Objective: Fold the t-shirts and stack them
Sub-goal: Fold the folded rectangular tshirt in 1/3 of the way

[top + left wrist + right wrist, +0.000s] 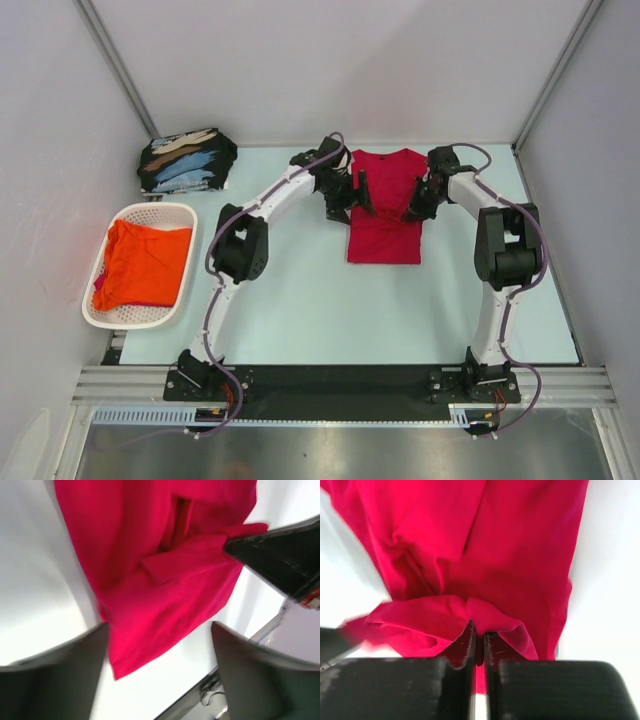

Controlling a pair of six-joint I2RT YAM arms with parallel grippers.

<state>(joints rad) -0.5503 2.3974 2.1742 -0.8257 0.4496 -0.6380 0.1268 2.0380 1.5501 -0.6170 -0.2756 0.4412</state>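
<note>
**Top external view: red shirt mid-fold, right side pinched**

The red shirt [385, 235] lies at the far middle of the table [300, 310], collar toward the back wall. It already looks narrowed into a strip, so I judge the step in hand to be turning the sides inward. In the right wrist view the right gripper [479, 640] is clamped tight on a raised ridge of red cloth, with the fabric caught between its fingers. The left gripper [159, 626] hangs over the shirt's left side with its jaws spread wide and nothing between them.

The next move, as I read it, is to open the right gripper and let go of the pinched cloth. The cloth is soft and may drag the rest of the shirt along, so the free left gripper could usefully pin the body down. After that the shirt likely needs folding hem to collar, then moving onto the folded shirts [187, 160] of several colours piled in the far left corner.

An orange shirt [145, 262] sits crumpled in a white basket [135, 322] at the left edge, well apart from the arms.

The table top is pale, smooth and matte. Plain light-grey walls close three sides, with metal posts at the back corners, and a black plate carries both arm bases along the near edge
</note>
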